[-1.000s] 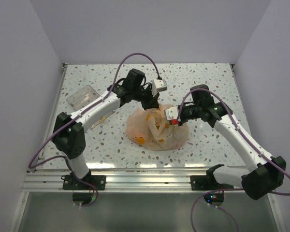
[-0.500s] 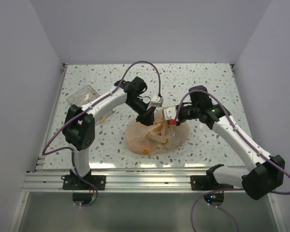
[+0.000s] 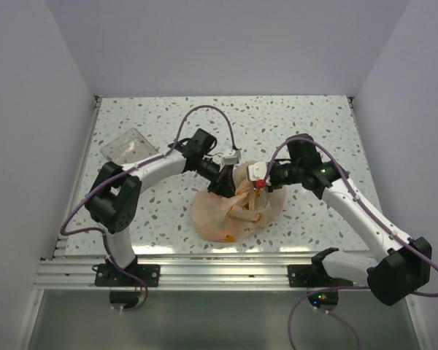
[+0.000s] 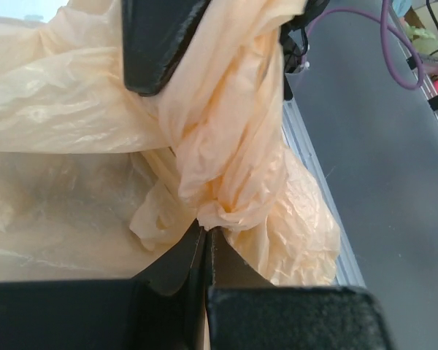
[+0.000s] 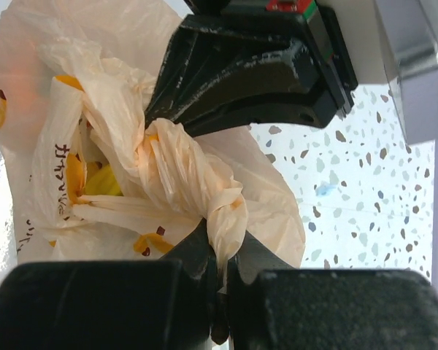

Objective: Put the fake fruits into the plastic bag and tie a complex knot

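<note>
Peach-orange plastic bag (image 3: 226, 216), near the worktop's front edge, is clamped at its twisted top by left gripper (image 4: 205, 235) and right gripper (image 5: 223, 251).

Fake fruits (image 5: 102, 182): hidden inside the plastic bag (image 3: 226, 215). Only a yellow patch is made out through the film, and neither kind nor count can be told.
Left fingers (image 4: 177, 264): bases are cut off by the lower edge of the left wrist view. From above, the tips are buried in bag folds.
Right fingers (image 5: 198, 251): lower parts are blurred and cut off.
Twisted strand (image 5: 223, 211): its end is lost between the right fingers. Whether it is knotted cannot be told.
Tray (image 3: 124, 146): contents are too small to be told.
</note>
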`<state>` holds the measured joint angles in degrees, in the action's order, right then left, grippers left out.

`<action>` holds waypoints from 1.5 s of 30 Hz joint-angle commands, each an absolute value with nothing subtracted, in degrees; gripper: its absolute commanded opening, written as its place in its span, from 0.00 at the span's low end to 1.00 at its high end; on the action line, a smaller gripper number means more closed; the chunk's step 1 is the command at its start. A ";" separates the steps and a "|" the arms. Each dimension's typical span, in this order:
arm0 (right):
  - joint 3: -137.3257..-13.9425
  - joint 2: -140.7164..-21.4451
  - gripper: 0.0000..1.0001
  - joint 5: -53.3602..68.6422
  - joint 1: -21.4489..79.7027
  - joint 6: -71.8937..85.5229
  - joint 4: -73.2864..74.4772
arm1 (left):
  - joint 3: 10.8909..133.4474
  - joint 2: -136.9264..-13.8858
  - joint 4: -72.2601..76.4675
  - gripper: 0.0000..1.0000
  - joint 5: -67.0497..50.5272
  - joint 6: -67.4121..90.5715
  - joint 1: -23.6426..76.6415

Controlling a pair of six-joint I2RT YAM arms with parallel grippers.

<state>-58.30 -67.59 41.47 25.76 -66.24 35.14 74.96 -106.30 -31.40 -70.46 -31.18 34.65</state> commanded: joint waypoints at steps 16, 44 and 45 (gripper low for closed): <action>-61.26 -69.26 0.00 41.13 25.22 -55.38 26.63 | 63.91 -105.12 22.41 0.00 -73.75 12.06 39.11; -61.52 -69.70 0.34 37.98 25.31 -48.17 25.23 | 50.01 -114.96 96.68 0.00 -51.59 74.18 39.99; -61.52 -69.44 0.46 36.92 25.40 -47.29 25.14 | 49.92 -114.61 95.64 0.00 -51.42 73.83 40.08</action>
